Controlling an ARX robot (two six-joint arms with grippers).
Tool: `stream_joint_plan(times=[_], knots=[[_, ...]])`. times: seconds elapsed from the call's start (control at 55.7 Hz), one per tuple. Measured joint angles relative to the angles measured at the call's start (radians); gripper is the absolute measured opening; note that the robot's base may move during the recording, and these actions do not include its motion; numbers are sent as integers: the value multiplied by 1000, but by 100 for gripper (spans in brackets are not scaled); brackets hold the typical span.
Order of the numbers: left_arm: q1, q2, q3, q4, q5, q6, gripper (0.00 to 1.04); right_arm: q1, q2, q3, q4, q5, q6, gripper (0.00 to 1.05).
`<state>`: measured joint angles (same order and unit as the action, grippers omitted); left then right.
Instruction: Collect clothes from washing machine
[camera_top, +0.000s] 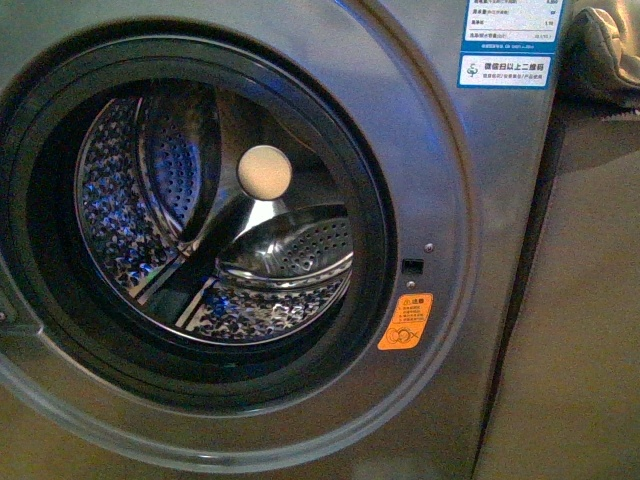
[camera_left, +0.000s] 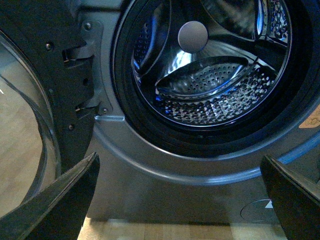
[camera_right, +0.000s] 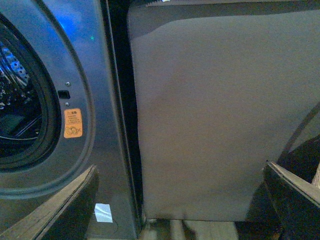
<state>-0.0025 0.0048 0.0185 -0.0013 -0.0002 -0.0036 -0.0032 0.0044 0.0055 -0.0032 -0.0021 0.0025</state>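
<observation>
Left tool (camera_left: 179, 200): released, fingers spread wide, nothing between them; it hangs in front of the lower rim of the porthole.
Right tool (camera_right: 181, 200): released, fingers wide apart, empty; it faces the machine's right edge and the grey panel (camera_right: 220, 115) beside it.
Washing machine (camera_top: 470, 200): dark grey, close in front, its round opening uncovered.
Door (camera_left: 30, 125): swung out to the left on its hinge.
Orange sticker (camera_top: 405, 321): right of the porthole, below a small latch slot.
Blue-white labels (camera_top: 510, 40): upper right of the front panel.
Drum (camera_top: 240, 230): perforated steel, farthest in, with a pale round disc (camera_top: 265, 171) at the back.
Clothes: none can be made out in the visible part of the drum.
</observation>
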Motion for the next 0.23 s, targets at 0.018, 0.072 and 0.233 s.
stream_joint_plan(times=[0.018,0.072,0.233], knots=[[0,0,0,0,0,0,98,0,0,0,0,0,0,97],[0,0,0,0,0,0,98,0,0,0,0,0,0,97],[0,0,0,0,0,0,98,0,0,0,0,0,0,97]])
